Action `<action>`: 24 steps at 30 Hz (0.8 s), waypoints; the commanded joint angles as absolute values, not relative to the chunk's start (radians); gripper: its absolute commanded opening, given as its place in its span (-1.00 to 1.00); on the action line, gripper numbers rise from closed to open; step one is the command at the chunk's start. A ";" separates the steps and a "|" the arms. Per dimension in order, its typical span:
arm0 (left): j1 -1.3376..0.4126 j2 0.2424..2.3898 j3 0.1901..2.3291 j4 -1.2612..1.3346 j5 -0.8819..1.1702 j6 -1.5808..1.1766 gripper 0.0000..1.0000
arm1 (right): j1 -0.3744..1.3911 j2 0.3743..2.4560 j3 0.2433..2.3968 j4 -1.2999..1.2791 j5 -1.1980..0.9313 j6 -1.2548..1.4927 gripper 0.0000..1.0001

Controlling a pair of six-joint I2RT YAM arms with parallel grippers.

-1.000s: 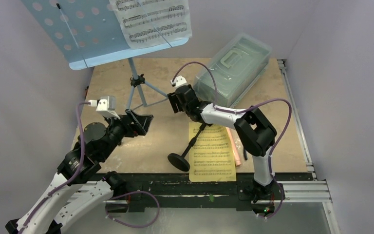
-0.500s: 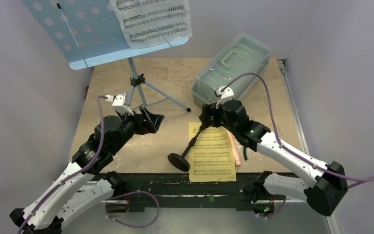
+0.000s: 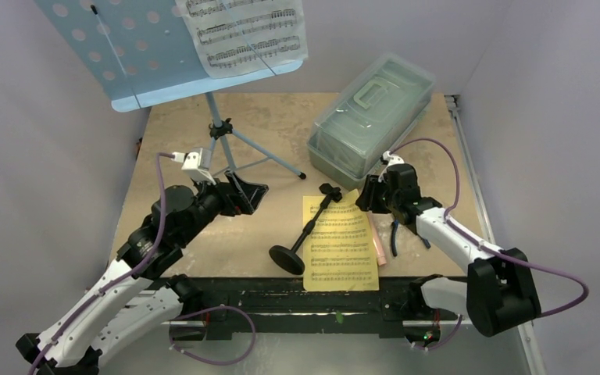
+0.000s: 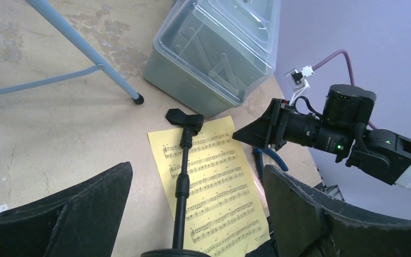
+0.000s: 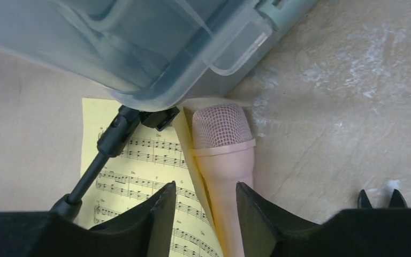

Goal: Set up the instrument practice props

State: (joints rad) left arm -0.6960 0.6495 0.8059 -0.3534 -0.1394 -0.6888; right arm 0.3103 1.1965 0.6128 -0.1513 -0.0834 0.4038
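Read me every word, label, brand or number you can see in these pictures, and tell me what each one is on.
No words, brands or numbers can be read anywhere.
Yellow sheet: printed staves and notes only; any lettering is too small to read.
White sheet on the music stand: notation only, too small for any lettering.
Box: no label shows.
Microphone: no marking shows.

box (image 5: 139,43): clear glossy plastic | microphone (image 5: 227,160): matt plastic | sheet (image 5: 134,160): paper | table (image 5: 342,107): rough wood
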 commanded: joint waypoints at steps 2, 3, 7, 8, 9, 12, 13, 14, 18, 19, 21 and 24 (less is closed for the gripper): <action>-0.698 0.631 0.819 -0.333 -0.150 -0.705 0.84 | 0.309 1.224 0.591 -0.042 -0.165 0.371 -0.17; -0.697 0.634 0.818 -0.330 -0.150 -0.707 0.84 | 0.310 1.235 0.591 -0.036 -0.151 0.370 -0.24; -0.697 0.652 0.814 -0.311 -0.135 -0.713 0.84 | 0.313 1.279 0.602 -0.004 -0.157 0.368 -0.49; -0.698 0.657 0.813 -0.306 -0.131 -0.715 0.84 | 0.313 1.289 0.605 -0.003 -0.150 0.369 -0.50; -0.698 0.660 0.815 -0.305 -0.128 -0.715 0.84 | 0.312 1.299 0.612 -0.004 -0.142 0.370 -0.50; -0.698 0.664 0.820 -0.304 -0.123 -0.717 0.84 | 0.319 1.309 0.645 -0.035 -0.140 0.358 -0.85; -0.697 0.664 0.823 -0.305 -0.122 -0.716 0.84 | 0.321 1.292 0.664 -0.076 -0.123 0.356 -1.00; -0.697 0.663 0.826 -0.306 -0.123 -0.716 0.84 | 0.326 1.241 0.681 -0.122 -0.105 0.356 -1.00; -0.697 0.661 0.831 -0.296 -0.118 -0.726 0.86 | 0.337 0.974 0.769 -0.299 -0.056 0.363 -1.00; -0.697 0.663 0.828 -0.277 -0.109 -0.729 0.87 | 0.337 0.920 0.800 -0.330 -0.069 0.361 -1.00; -0.698 0.676 0.827 -0.236 -0.083 -0.735 0.87 | 0.336 0.838 0.870 -0.372 -0.137 0.342 -1.00; -0.698 0.704 0.832 -0.153 -0.012 -0.738 0.88 | 0.337 0.766 0.952 -0.323 -0.350 0.335 -1.00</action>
